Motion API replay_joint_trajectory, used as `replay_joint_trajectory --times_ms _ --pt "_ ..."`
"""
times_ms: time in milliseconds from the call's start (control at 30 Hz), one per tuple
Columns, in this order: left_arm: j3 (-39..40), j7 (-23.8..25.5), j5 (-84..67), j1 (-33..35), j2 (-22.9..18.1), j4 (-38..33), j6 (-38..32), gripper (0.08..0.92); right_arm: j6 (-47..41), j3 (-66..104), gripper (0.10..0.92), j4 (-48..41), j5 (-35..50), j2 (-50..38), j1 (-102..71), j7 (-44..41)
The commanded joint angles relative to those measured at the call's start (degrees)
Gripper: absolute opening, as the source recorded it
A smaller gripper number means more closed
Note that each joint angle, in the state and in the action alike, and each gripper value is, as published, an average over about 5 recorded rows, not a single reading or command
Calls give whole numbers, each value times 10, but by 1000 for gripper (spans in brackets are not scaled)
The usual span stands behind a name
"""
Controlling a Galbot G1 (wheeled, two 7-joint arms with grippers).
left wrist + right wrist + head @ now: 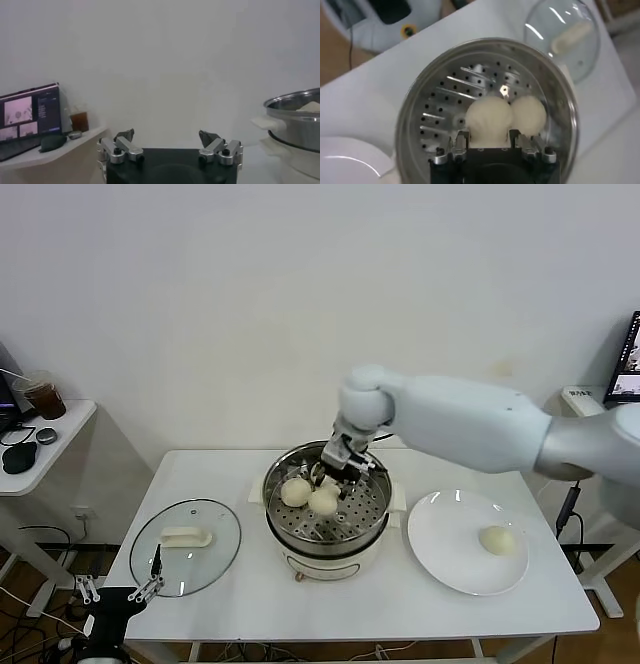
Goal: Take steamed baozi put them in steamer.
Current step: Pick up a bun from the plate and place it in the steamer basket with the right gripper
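The steamer (325,536) stands mid-table, lid off. My right gripper (330,482) reaches down into it and is shut on a cream-white baozi (323,502) that is still above the perforated tray. In the right wrist view the fingers (460,140) press this baozi (489,116) from both sides, and a second baozi (530,114) lies on the tray (440,107). That second baozi also shows in the head view (295,492). Another baozi (496,539) lies on the white plate (440,554). A fourth one is not in view. My left gripper (120,589) hangs open and empty near the table's front left corner.
The glass lid (186,546) with its white handle lies flat on the table left of the steamer. A low side table (45,439) with a cup and a mouse stands at far left. The left wrist view shows the steamer's side (295,117) and a laptop (30,112).
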Motion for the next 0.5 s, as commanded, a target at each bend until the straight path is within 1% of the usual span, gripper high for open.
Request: replay_joint_trajectory --times_ms 33,233,500 --pt "0 0 1 0 -2 1 0 823 99 -30 485 -36 -83 62 -25 9" --pt "-2 -1 -1 1 -1 5 -2 823 118 -20 492 -59 -119 66 -40 16" --pt "-2 -1 -2 -1 -1 7 -2 823 123 -15 493 -72 -122 70 -51 24"
